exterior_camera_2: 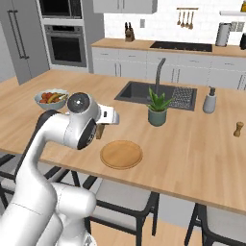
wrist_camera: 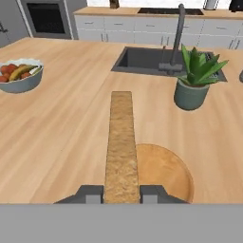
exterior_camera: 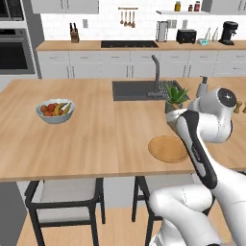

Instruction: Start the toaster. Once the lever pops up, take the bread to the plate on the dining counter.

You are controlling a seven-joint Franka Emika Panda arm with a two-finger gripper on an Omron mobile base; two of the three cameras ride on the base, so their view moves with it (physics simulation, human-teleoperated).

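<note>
The gripper (wrist_camera: pixel 121 193) clamps the bread (wrist_camera: pixel 121 142) edge-on (long axis pointing away toward the far sink (wrist_camera: pixel 147 60)), above the plate's (wrist_camera: pixel 166 173) left edge.

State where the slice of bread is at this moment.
In the hand view the bread stands on edge, clamped between the gripper's fingertips, above the dining counter at the left rim of the wooden plate, with the potted plant beyond.

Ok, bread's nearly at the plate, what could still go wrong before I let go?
1. The two-finger gripper pinches the thin tan bread slice edge-on, so once released it may tip over rather than drop flat.
2. In the hand view the slice lines up with the left rim of the round wood-coloured plate, so it could land half on the light-wood dining counter.
3. The potted green plant stands just beyond; overshooting could knock it.
</note>
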